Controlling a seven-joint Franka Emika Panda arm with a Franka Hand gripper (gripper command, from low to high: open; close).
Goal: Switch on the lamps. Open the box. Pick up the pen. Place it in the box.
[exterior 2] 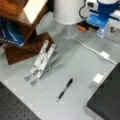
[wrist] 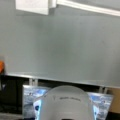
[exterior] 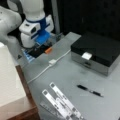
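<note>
Gripper: [exterior: 42,41] sat raised at the table's far edge, front view's top left, right over the blue-and-black device [exterior: 37,51] w/ orange button [exterior: 48,50]. Same gripper [exterior 2: 100,23] at a front view's top right, blue part above the button [exterior 2: 81,28]. Fingers wide open, holding nothing.
Box: [exterior: 96,51] closed, black lid down, white latch [exterior: 86,56] on the grey front side; front view's right. In a front view only a black corner of the box [exterior 2: 107,97] showed at bottom right, latch [exterior 2: 98,78] just off its edge.
Pen: [exterior: 89,90] lay flat on the grey table [exterior: 65,75], near the box front but apart, not touched. Also seen in a front view [exterior 2: 65,89], between the box corner and the white bars. Well apart from gripper.
White bars: [exterior: 61,102] two long bars w/ dark marks, propped at a slant on a stand, front view's bottom; same pair [exterior 2: 41,61] in a front view's left.
Cable: white cable [exterior: 47,66] w/ small inline block ran across table from the device side; also [exterior 2: 100,53].
Wooden shelf: [exterior 2: 27,37] brown, only clear in a front view's top left.
Wrist view: bare grey table [wrist: 60,45], white cable [wrist: 85,7] along top, orange bit [wrist: 1,67] at left edge, a rounded grey part [wrist: 66,100] at bottom. No pen, no box there.
</note>
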